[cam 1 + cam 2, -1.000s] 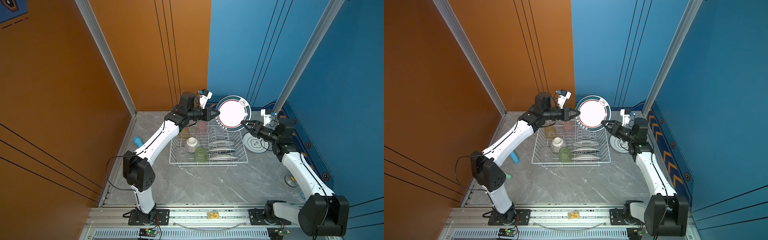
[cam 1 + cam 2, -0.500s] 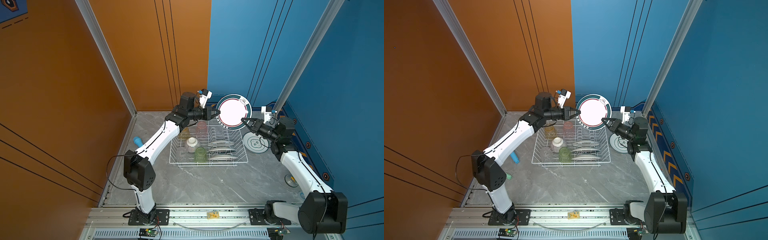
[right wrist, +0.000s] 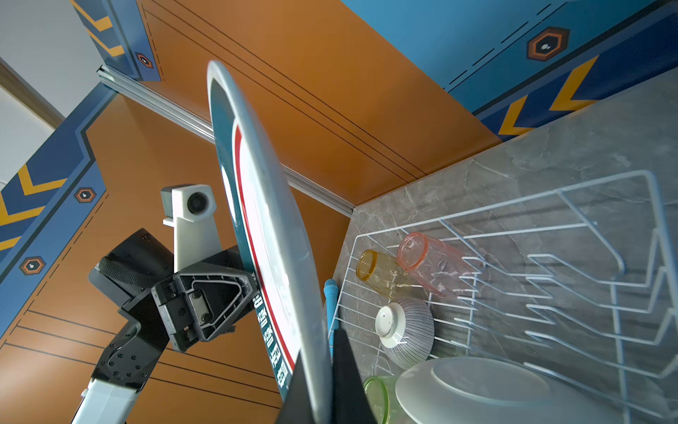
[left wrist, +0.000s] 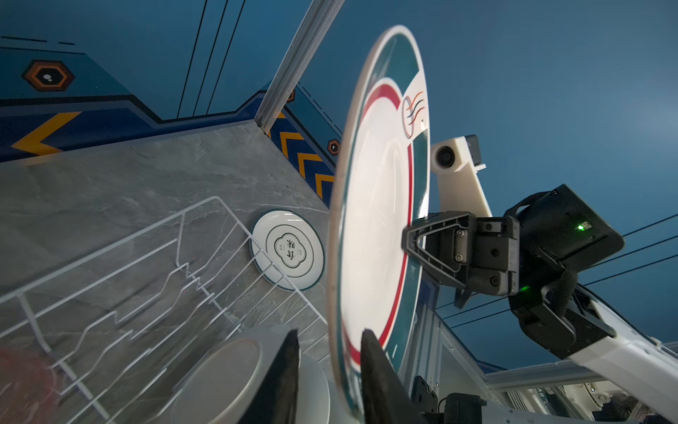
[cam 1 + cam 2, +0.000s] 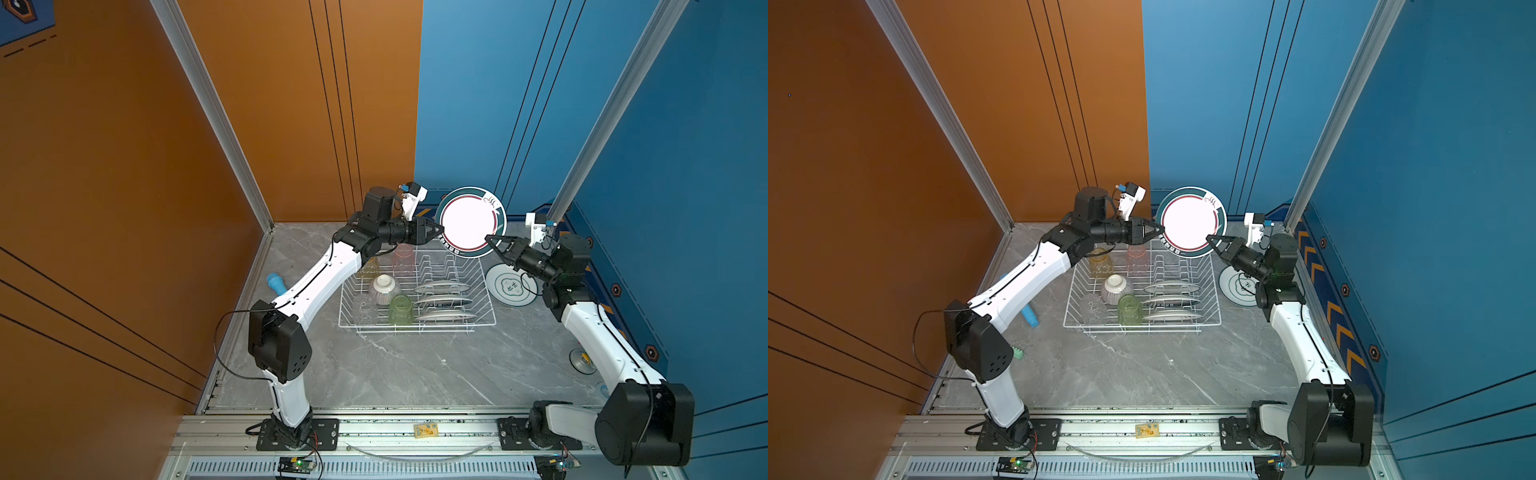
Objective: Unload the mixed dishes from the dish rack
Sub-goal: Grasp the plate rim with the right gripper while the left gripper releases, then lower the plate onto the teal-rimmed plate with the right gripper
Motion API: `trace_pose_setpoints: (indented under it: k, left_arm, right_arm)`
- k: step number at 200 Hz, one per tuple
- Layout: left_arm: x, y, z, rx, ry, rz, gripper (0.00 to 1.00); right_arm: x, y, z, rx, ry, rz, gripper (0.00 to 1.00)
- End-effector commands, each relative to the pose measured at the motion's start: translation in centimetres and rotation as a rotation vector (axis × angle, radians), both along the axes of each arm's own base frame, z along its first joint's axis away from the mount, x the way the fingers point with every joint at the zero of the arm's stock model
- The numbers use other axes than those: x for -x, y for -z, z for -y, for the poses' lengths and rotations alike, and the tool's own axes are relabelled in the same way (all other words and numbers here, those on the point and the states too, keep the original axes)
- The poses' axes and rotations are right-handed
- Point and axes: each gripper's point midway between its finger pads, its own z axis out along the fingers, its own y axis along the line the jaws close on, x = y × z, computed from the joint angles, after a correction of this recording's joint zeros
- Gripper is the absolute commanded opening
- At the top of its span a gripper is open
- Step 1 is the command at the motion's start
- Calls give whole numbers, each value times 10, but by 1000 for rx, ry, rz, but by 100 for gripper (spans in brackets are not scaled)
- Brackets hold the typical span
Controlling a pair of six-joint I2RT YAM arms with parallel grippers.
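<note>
1. In both top views the plate (image 5: 469,222) (image 5: 1190,222) stands up on its edge in the air. It is above the far side of the dish rack (image 5: 417,330), toward the far edge of the desk (image 5: 415,374). The left claw (image 5: 440,230) is at its left rim. The right claw (image 5: 489,239) is at its lower right rim. So the plate sits between the two claws.
2. Also in a top view, a flat plate (image 5: 511,286) lies on the desk just beside the rack, near the right edge. The right arm is the nearer one to that spot. Three more plates (image 5: 442,300) wait in the rack slots.
3. In the left wrist view the left claw (image 4: 330,332) is open a little. It has one finger on each side of the plate (image 4: 378,220) rim, and a gap shows between one finger and the plate. It does not look like it is squeezing.
4. In the right wrist view the right claw (image 3: 323,374) is narrow and pinched tight on the plate (image 3: 264,220) rim. It is holding the plate.
5. I think this is a pass from the left arm to the right arm. The left claw should pull straight back toward the left edge of the desk, away from the rim, so it does not bump the plate. Then the right arm can lay it down by the flat plate
</note>
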Motion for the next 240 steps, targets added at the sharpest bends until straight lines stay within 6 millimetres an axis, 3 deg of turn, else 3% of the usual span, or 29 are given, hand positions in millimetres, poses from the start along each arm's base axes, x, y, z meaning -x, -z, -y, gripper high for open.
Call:
trace_pose_setpoints:
  k: [1,24,50,92,142,174,240]
  left_arm:
    - [5,0,-24,-141,-80,74,30]
    - [5,18,-49,-293,-159,125,30]
    - [16,40,-63,-465,-177,231,31]
    - [39,72,-51,-694,-89,381,35]
    - [45,75,-39,-655,-33,364,37]
    - [44,77,-38,-646,-32,349,37]
    - [46,79,-33,-637,-5,336,37]
  right_arm:
    - [-5,-7,33,2,118,-6,0]
    - [-7,20,72,83,241,-113,0]
    - [-5,55,116,171,364,-238,0]
    - [0,114,165,190,479,-426,0]
    - [10,172,190,224,547,-581,0]
    - [12,204,192,212,525,-653,0]
    - [7,237,190,160,508,-705,0]
